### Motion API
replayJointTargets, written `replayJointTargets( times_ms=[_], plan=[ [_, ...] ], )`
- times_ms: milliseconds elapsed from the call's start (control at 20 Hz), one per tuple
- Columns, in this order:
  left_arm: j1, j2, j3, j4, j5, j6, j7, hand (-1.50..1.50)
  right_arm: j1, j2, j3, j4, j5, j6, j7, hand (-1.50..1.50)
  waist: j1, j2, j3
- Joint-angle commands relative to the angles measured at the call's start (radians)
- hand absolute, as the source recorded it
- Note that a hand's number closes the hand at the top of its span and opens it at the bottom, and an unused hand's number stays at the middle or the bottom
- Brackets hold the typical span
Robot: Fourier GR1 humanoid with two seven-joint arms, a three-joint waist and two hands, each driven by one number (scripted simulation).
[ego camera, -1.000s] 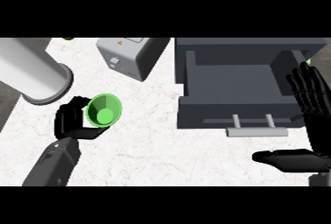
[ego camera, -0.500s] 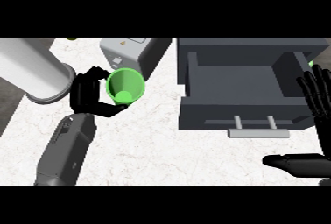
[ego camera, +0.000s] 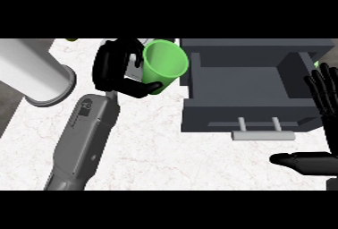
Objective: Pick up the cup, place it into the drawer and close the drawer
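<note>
The green cup [ego camera: 165,61] is held up off the counter, tilted with its mouth toward me, just left of the open dark grey drawer [ego camera: 300,120]. My left hand [ego camera: 116,66] is shut on it, fingers and thumb curled round its lower side. The drawer is pulled out toward me; its light grey handle [ego camera: 262,134] faces the lower edge and its inside holds nothing I can see. At the right edge my right hand [ego camera: 325,96] rests open, fingers up, beside the drawer's right wall, thumb pointing left.
A big white cylinder [ego camera: 33,71] stands at the left on the white marble counter [ego camera: 171,156]. A light grey box is mostly hidden behind my left hand and the cup.
My left hand has lifted the cup and carried it up and to the right, toward the drawer's left wall. The right hand has stayed where it was.
</note>
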Motion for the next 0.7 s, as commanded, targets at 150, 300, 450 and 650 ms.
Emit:
replayJointTargets(
  times_ms=[150, 300, 450, 650],
  plan=[
    [-0.210, -0.014, -0.057, -0.010, -0.024, 0.132, 0.229, 1.50, 0.037, -0.001, -0.005, -0.065, -0.004, 0.003, 0.024, -1.50, -0.010, 0.001, 0.000],
    [-0.248, -0.014, -0.172, 0.139, 0.051, 0.242, 0.118, 1.50, 0.057, 0.014, 0.019, -0.058, 0.013, 0.018, -0.013, -1.50, -0.025, 0.005, 0.000],
    [-0.390, -0.015, -0.094, 0.188, 0.044, 0.256, 0.218, 1.50, 0.044, 0.020, 0.005, -0.029, 0.003, 0.012, -0.024, -1.50, -0.019, 0.005, 0.000],
    [-0.437, -0.015, -0.204, 0.311, 0.159, 0.356, 0.188, 1.50, -0.042, 0.051, 0.053, 0.035, 0.074, -0.037, -0.032, -1.50, -0.029, 0.009, 0.000]
  ],
)
